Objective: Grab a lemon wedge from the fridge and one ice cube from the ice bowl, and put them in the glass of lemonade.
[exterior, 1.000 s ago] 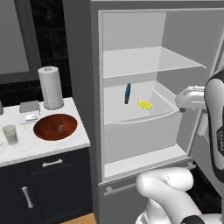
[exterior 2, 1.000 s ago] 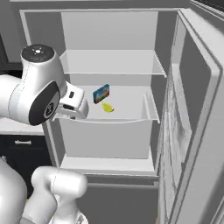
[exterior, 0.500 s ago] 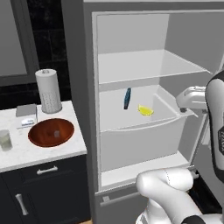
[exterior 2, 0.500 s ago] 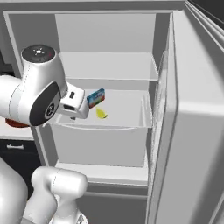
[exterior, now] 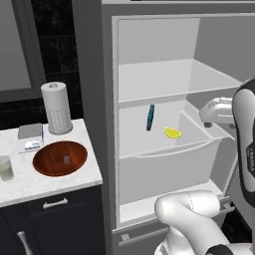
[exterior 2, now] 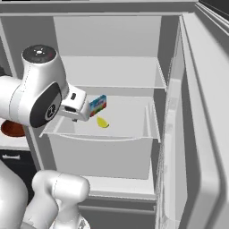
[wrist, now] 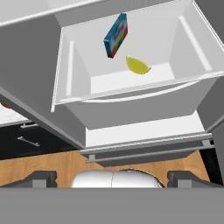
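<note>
Robot arm reaches into open fridge (exterior: 94, 99) for lemon wedge

The gripper (wrist: 112, 181), jaws spread fully and holding nothing, hangs outside the white shelf (wrist: 131, 105). The wedge (wrist: 138, 65) lies on the shelf, just beside 1 blue carton (wrist: 116, 35); best to descend clear of the carton. The carton's lettering is too small to read.

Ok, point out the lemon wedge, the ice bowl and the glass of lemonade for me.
lemon wedge (exterior: 173, 132), left base view, middle of the yellow slice.
ice bowl (exterior: 52, 160), left base view, bare inner wall left of centre.
glass of lemonade (exterior: 6, 168), left base view, side of the tumbler.
</note>
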Motion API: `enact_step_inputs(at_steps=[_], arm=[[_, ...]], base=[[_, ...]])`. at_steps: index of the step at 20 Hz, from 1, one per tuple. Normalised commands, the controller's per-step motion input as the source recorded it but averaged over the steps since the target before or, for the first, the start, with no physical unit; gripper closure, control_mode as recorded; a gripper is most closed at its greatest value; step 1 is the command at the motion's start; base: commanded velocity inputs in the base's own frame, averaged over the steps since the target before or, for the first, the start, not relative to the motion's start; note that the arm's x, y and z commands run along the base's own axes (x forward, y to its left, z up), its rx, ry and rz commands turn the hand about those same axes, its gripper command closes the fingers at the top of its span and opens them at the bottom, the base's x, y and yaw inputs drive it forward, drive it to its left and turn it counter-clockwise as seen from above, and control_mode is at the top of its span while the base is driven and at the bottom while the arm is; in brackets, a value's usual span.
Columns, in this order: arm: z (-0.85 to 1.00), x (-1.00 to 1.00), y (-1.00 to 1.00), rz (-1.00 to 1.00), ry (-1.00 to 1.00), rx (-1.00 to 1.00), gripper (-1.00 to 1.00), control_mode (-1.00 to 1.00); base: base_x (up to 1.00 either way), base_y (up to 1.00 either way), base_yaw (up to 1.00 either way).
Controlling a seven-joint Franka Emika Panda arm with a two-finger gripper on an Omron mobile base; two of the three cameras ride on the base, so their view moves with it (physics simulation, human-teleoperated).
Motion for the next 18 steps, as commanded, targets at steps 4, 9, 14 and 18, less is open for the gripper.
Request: enact_step_inputs(at_steps=[4,9,14,18], arm=[[0.0,0.0,0.0,0.0,0.0,0.0,-1.0,1.0],[-0.03,-0.09,0.0,0.0,0.0,0.0,-1.0,-1.0],[-0.33,-0.06,-0.11,0.03,0.0,-0.03,-1.0,-1.0],[-0.35,0.29,-0.53,0.17,0.0,0.0,-1.0,-1.0]], base=[[0.0,-0.02,0.0],[0.0,0.0,0.0],[0.0,0.0,0.0],[0.0,0.0,0.0]])
